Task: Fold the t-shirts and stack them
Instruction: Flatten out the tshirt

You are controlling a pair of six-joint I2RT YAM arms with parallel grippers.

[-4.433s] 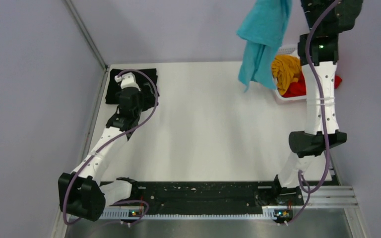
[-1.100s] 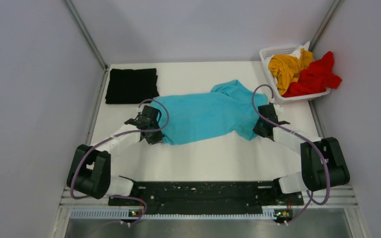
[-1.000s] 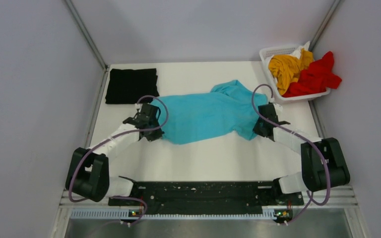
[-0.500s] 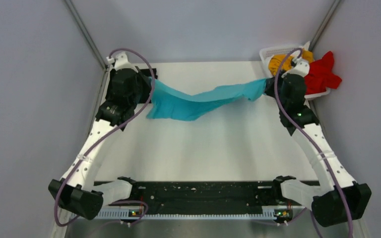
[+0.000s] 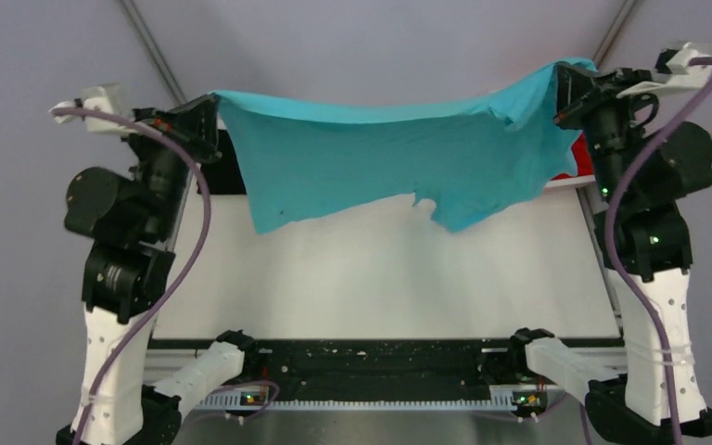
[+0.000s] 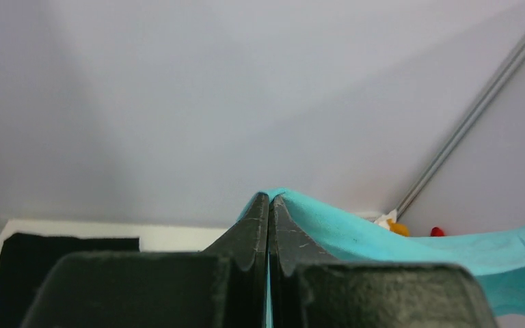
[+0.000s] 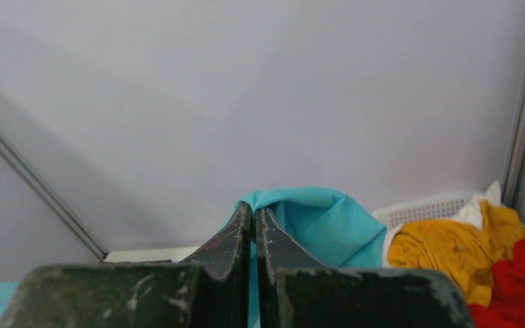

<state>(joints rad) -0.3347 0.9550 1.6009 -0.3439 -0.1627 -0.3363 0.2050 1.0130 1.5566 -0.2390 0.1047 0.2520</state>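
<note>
Both arms have swung up since half a second ago. The turquoise t-shirt [image 5: 389,158], which then sagged low between them, now hangs spread wide across the upper part of the top view, apparently lifted off the surface [image 5: 380,287]. The left pincer [image 5: 209,120] is pressed together on one corner of the cloth at the upper left, and the right pincer [image 5: 567,93] pinches the opposite corner at the upper right. Both wrist views show only a thin edge of cloth caught between the tips.

That thin hold looks like the main risk. If the arms pull further apart, a corner may slip free and leave the shirt swinging from one side. The lower hem also hangs uneven, dipping deepest right of centre, so a quick lowering would likely lay it down creased. The black t-shirt [image 6: 34,249] lies at the upper left of the surface. The basket [image 7: 424,205] with the yellow t-shirt [image 7: 451,253] and red t-shirt [image 7: 519,283] sits at the right edge. A drifting drop could drape the cloth over either one.
</note>
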